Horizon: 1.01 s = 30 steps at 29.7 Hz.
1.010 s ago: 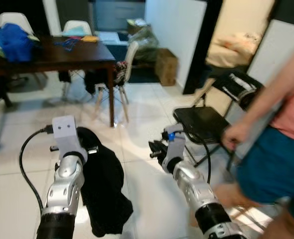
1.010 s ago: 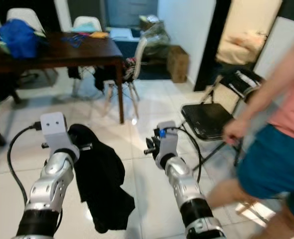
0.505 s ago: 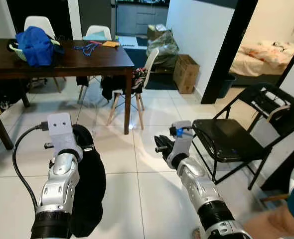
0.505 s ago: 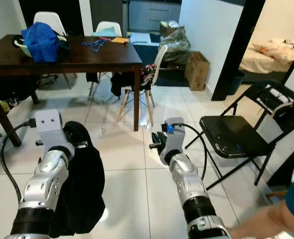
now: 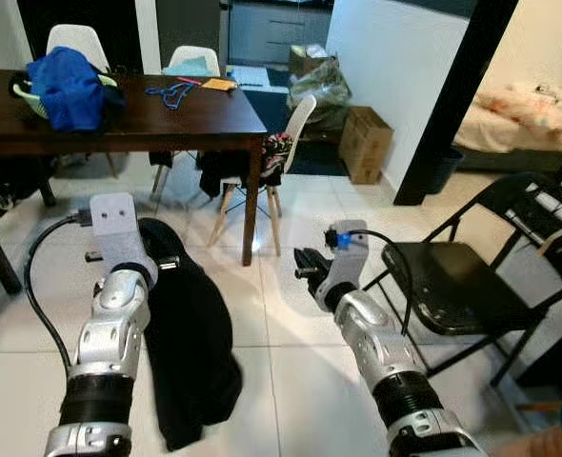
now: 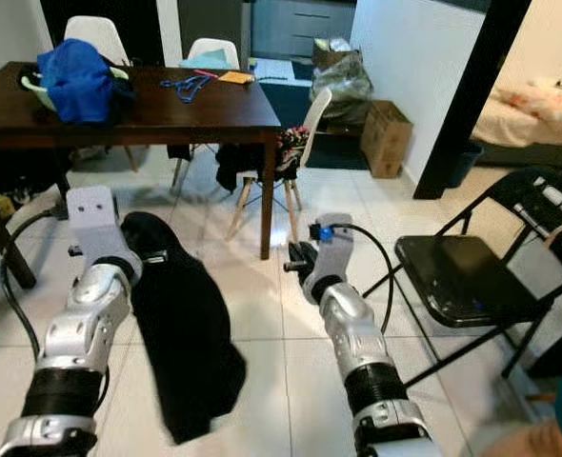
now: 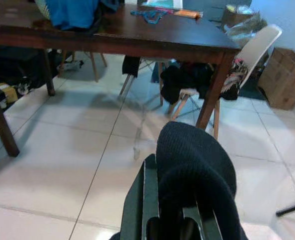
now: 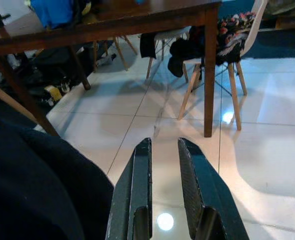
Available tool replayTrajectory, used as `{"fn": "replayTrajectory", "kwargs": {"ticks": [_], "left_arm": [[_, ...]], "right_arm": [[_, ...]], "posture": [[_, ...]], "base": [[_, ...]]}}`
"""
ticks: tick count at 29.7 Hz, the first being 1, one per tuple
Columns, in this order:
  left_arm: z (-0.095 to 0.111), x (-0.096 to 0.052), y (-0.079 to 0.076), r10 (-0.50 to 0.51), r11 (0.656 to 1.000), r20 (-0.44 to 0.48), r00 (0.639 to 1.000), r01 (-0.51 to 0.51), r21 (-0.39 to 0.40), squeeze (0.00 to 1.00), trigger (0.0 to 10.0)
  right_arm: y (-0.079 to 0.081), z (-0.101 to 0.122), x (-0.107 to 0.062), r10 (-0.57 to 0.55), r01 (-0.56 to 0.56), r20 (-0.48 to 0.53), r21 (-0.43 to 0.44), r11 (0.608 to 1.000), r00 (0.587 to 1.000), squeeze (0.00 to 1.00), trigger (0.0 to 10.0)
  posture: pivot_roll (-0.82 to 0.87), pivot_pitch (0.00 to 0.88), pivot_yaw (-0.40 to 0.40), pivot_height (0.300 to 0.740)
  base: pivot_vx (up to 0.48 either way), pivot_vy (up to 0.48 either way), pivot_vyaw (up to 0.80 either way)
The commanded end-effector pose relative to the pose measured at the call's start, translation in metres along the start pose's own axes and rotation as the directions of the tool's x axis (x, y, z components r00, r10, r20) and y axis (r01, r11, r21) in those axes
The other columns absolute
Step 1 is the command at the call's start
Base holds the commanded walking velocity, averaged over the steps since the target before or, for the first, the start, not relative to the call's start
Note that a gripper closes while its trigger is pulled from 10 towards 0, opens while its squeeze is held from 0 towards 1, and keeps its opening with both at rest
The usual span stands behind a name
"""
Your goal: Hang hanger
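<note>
1. The left gripper [image 7: 175,220], raised at chest height over the white tiled floor [image 5: 262,333], holds a black knitted garment [image 5: 190,352] draped over its fingers; the cloth hides only the right fingertip, and no hanger can be made out under it.
2. The garment hangs below and to the right of that gripper, its lower edge close to the floor.
3. The right gripper [image 8: 162,165] is held out level beside it, its two black fingers narrowly parted and holding nothing.
4. Ahead of both grippers stands a dark wooden dining table [image 5: 167,109] bearing a blue bundle of cloth [image 5: 62,86].
5. Right of the right gripper sits a black folding chair [image 5: 452,295], partly cut off by the frame edge.
</note>
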<state>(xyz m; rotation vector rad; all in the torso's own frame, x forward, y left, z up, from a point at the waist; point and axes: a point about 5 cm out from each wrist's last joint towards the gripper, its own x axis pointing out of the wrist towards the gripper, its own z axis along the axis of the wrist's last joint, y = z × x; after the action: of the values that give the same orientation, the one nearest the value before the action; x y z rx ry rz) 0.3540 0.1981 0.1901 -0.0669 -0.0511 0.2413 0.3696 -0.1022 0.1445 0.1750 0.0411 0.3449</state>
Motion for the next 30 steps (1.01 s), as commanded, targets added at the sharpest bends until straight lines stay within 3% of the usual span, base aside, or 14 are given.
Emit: {"fn": "replayTrajectory", "kwargs": {"ticks": [1, 4, 5, 17, 25, 28, 30], "left_arm": [[0.003, 0.0, -0.006, -0.028, 1.0, 0.01, 1.0, 0.028, 0.005, 0.0, 10.0], [0.0, -0.002, -0.006, -0.028, 0.999, 0.004, 1.0, 0.028, 0.016, 0.0, 10.0], [-0.001, -0.005, -0.006, -0.036, 0.999, 0.007, 0.999, 0.036, 0.011, 0.0, 10.0], [-0.002, -0.01, -0.003, -0.025, 1.0, 0.011, 1.0, 0.025, 0.004, 0.0, 10.0], [0.012, -0.01, 0.002, -0.005, 1.0, 0.058, 0.998, 0.005, -0.014, 0.0, 10.0], [0.016, -0.015, 0.005, 0.008, 1.0, 0.076, 0.997, -0.007, -0.021, 0.0, 10.0], [0.019, -0.014, 0.005, 0.007, 1.0, 0.082, 0.997, -0.006, -0.015, 0.0, 10.0]], "right_arm": [[-0.008, -0.005, -0.003, -0.019, 0.019, -0.016, -0.016, 1.0, 1.0, 0.0, 10.0], [-0.006, -0.005, -0.004, -0.008, 0.007, -0.018, -0.059, 0.998, 1.0, 0.0, 10.0], [-0.005, -0.006, -0.007, -0.001, 0.0, -0.021, -0.066, 0.998, 1.0, 0.0, 10.0], [-0.008, -0.01, -0.014, -0.03, 0.03, -0.011, -0.029, 0.999, 0.999, 0.0, 10.0], [-0.002, -0.006, -0.008, -0.018, 0.018, 0.001, -0.012, 1.0, 1.0, 0.0, 10.0], [-0.002, -0.003, -0.008, -0.021, 0.021, 0.011, 0.011, 1.0, 1.0, 0.0, 10.0], [-0.003, -0.003, -0.007, -0.026, 0.026, 0.005, 0.01, 1.0, 1.0, 0.0, 10.0]], "posture": [[0.05, 0.088, -0.079, 0.74], [0.04, 0.109, -0.074, 0.74], [0.05, 0.066, -0.073, 0.74], [0.05, 0.072, -0.071, 0.74], [0.06, 0.072, -0.089, 0.74], [0.08, 0.03, -0.101, 0.74], [0.1, 0.072, -0.11, 0.74]], "base": [[0.416, 0.0, -0.64], [0.416, 0.0, -0.43], [0.416, 0.0, 0.0], [0.417, 0.0, 0.0], [0.419, 0.0, 0.0], [0.421, 0.0, 0.0], [0.424, 0.0, 0.0]]}}
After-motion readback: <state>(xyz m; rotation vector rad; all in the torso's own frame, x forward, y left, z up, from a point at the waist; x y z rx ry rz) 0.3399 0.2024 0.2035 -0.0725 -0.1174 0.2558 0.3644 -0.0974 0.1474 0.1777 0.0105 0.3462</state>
